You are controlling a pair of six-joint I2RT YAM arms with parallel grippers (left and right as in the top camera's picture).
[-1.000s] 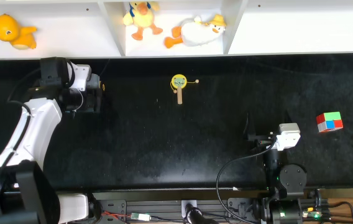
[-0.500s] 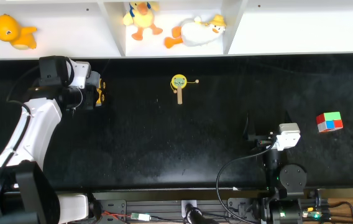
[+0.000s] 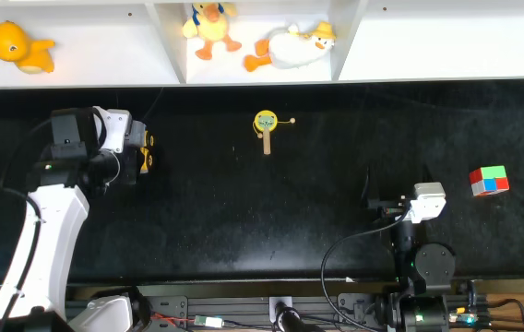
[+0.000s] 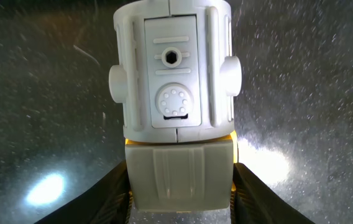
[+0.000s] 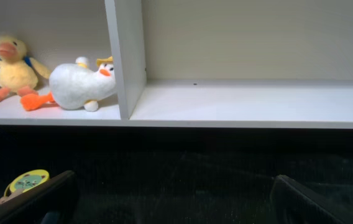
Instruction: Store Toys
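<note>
**Left jaws loaded; shelf lies off to one side of them**

Nearest the left gripper (image 4: pixel 179 190), we find the white and yellow moulded plastic toy (image 4: pixel 173 74) clamped between its two black fingers (image 4: pixel 113 194). The jaws are closed onto the toy's pale lower block from both sides. The toy's long axis runs straight out from the jaws, in line with the fingers, and its rounded white upper part projects beyond the tips. The speckled black table surface (image 4: pixel 33 93) lies beneath it; whether the toy touches the table we cannot tell.

In the top view, the white open-fronted shelf unit (image 3: pixel 172 41) stands beyond and to the side of the left jaws, not ahead of them. We judge that the wrist must turn toward the shelf before the toy can go in. The compartment nearest these jaws holds the yellow rubber duck (image 3: pixel 20 46).

The right gripper (image 5: pixel 176 208) has its jaws spread wide and holds nothing. The yellow-green disc rattle on a wooden stick (image 3: pixel 266 126) lies on the table ahead of it, toward the left arm. The multicoloured block cube (image 3: pixel 489 181) sits on its outer side. Farther ahead, the yellow plush duckling (image 5: pixel 4 67) and the white plush goose (image 5: pixel 77 87) lie stored, slightly apart.
</note>
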